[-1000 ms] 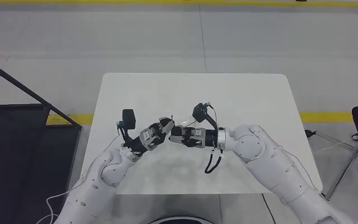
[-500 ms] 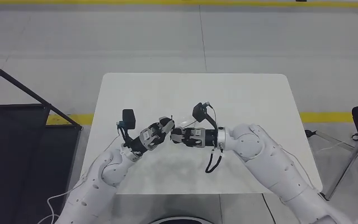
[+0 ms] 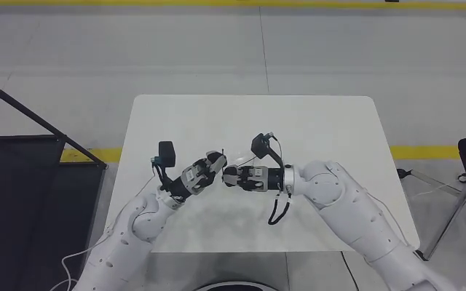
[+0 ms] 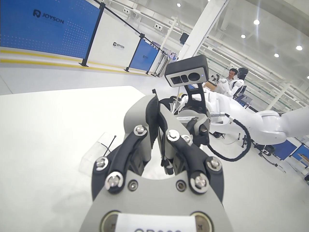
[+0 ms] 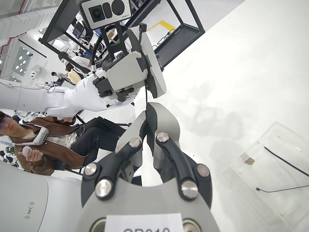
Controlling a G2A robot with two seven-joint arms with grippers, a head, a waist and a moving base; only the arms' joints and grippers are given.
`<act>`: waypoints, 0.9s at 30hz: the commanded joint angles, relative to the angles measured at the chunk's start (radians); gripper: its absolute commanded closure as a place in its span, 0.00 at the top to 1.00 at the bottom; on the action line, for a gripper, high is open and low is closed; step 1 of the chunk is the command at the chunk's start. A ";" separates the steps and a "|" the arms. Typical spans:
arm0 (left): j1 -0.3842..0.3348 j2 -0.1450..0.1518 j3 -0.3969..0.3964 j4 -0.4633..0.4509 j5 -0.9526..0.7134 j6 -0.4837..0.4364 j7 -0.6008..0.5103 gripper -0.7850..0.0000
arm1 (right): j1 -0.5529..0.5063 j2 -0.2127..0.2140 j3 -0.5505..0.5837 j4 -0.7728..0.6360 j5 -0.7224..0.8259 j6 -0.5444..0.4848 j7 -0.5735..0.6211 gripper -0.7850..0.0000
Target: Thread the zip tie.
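Inside right tool [image 5: 147,109], zip tie [image 5: 146,95]

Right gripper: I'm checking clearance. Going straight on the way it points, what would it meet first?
Most likely the left gripper, nearly tip to tip with the right gripper; only the zip tie both hold spans the gap.

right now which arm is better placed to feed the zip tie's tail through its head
Right, probably: the right fingers pinch the zip tie by its strap, while the left fingers clamp it near its head.
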 commanded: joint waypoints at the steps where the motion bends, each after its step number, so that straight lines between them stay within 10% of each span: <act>1: -0.001 -0.001 -0.001 0.002 -0.002 -0.001 -0.003 0.48 | -0.003 0.001 0.005 -0.003 -0.002 -0.001 0.003 0.00; 27: -0.012 -0.012 -0.006 0.026 -0.065 -0.036 -0.072 0.29 | -0.033 0.000 0.039 -0.037 -0.028 -0.003 0.044 0.00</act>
